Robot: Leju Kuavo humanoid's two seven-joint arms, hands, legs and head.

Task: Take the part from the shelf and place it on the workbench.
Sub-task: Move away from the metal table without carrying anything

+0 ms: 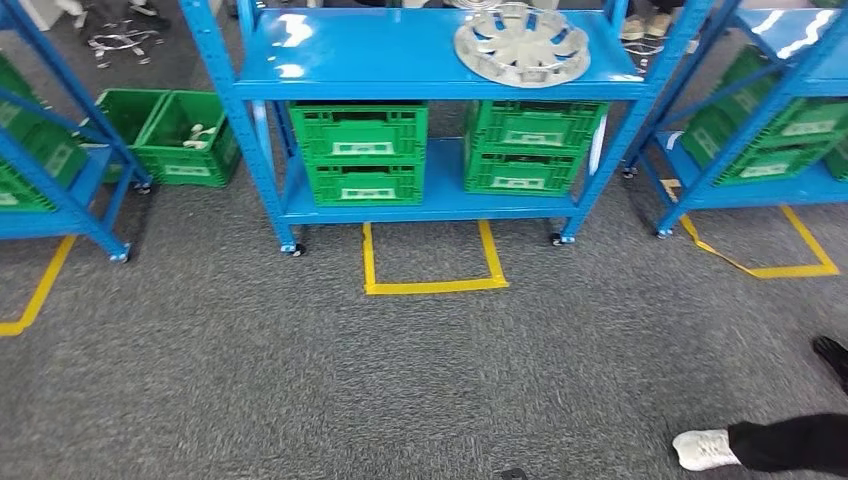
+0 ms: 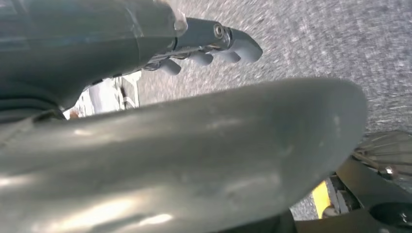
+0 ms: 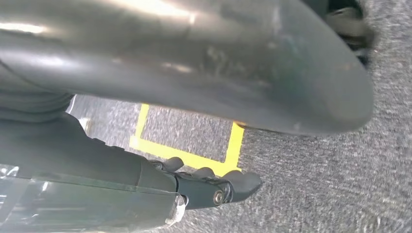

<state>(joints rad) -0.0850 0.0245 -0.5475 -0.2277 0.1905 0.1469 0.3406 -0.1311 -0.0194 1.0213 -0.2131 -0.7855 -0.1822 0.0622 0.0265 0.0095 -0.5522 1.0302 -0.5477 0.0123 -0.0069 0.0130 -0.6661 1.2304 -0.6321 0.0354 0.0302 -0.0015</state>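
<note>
The part (image 1: 522, 45) is a round silver disc with spoked cut-outs. It lies flat on the top board of the middle blue shelf (image 1: 400, 60), toward its right end. My left hand (image 2: 194, 145) hangs over grey carpet with its thick thumb apart from its fingers (image 2: 214, 46) and nothing between them. My right hand (image 3: 194, 58) hangs the same way, fingers (image 3: 218, 187) spread away from the thumb, holding nothing, above a yellow tape mark on the floor.
Green crates (image 1: 362, 152) (image 1: 530, 145) fill the shelf's lower board. A yellow tape square (image 1: 432, 258) marks the carpet in front. More blue shelves stand left (image 1: 60, 190) and right (image 1: 760, 130). A person's leg and white shoe (image 1: 705, 449) are at lower right.
</note>
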